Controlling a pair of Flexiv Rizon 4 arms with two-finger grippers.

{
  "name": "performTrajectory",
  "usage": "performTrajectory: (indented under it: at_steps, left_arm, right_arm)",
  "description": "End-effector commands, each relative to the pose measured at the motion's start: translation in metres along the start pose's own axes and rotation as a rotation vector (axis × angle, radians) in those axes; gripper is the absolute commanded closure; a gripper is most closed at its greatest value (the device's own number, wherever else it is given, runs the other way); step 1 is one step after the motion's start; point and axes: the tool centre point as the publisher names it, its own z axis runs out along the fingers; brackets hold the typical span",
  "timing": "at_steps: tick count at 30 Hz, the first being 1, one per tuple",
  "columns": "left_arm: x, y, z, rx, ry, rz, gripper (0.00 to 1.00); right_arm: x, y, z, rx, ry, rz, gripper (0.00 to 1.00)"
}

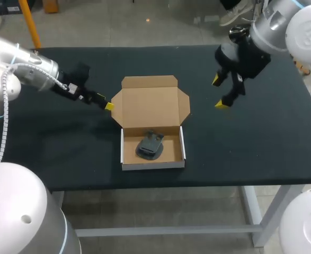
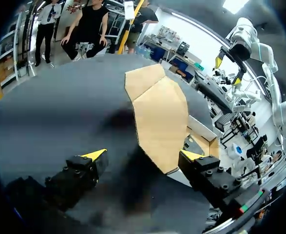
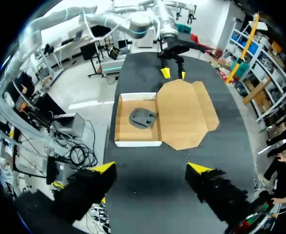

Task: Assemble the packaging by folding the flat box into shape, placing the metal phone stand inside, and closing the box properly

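Head view places the box (image 1: 153, 165) near the middle of the bench (image 1: 261, 143), toward its near edge, already folded into a shallow tray with white outer walls and a brown inside. The phone stand (image 1: 150, 145), dark grey and folded down, lies inside the tray, so what is left appears to be the closing. The lid (image 1: 150, 103) lies flat on the bench beyond the tray, its small side flaps and far tuck flap all spread out. The left pincer (image 1: 108, 106) sits low at the lid's left edge with its fingers spread wide and nothing held. In the left wrist view the lid's nearest corner lies between those fingers, and I cannot tell whether either tip touches the card. That placement looks meant for catching the edge and swinging the lid over the tray. The right pincer (image 1: 219, 92) hangs above the bench to the right of the lid, apart from it, also wide open and empty. It is probably kept clear until the flaps need tucking.
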Motion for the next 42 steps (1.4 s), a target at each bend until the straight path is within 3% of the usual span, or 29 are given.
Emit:
performTrajectory:
  at_steps: [1,6,18,22,33,35,38,42]
  left_arm:
    - [-0.01,-0.001,0.01,0.021,0.112,0.002,0.0]
    - [-0.004,-0.004,0.016,0.043,0.145,0.005,0.05]
    - [0.009,-0.01,0.029,0.062,0.208,0.033,0.07]
    - [0.014,-0.014,0.032,0.07,0.224,0.049,0.17]
    - [0.028,-0.017,0.042,0.086,0.274,0.096,0.33]
    - [0.03,-0.018,0.042,0.092,0.282,0.105,0.43]
    - [0.033,-0.019,0.042,0.106,0.291,0.117,0.5]
    - [0.038,-0.02,0.041,0.123,0.296,0.143,0.53]
  right_arm:
    - [-0.008,0.006,0.001,0.014,0.102,-0.001,0.0]
    - [-0.015,0.009,0.004,0.034,0.112,0.0,0.0]
    - [-0.027,0.013,0.011,0.064,0.124,0.002,0.0]
    - [-0.03,0.015,0.012,0.069,0.129,-0.001,0.0]
    - [-0.033,0.018,0.011,0.077,0.127,-0.006,0.0]
    - [-0.033,0.019,0.011,0.079,0.126,-0.007,0.0]
    - [-0.033,0.02,0.011,0.081,0.125,-0.01,0.0]
    - [-0.033,0.022,0.01,0.084,0.123,-0.012,0.0]
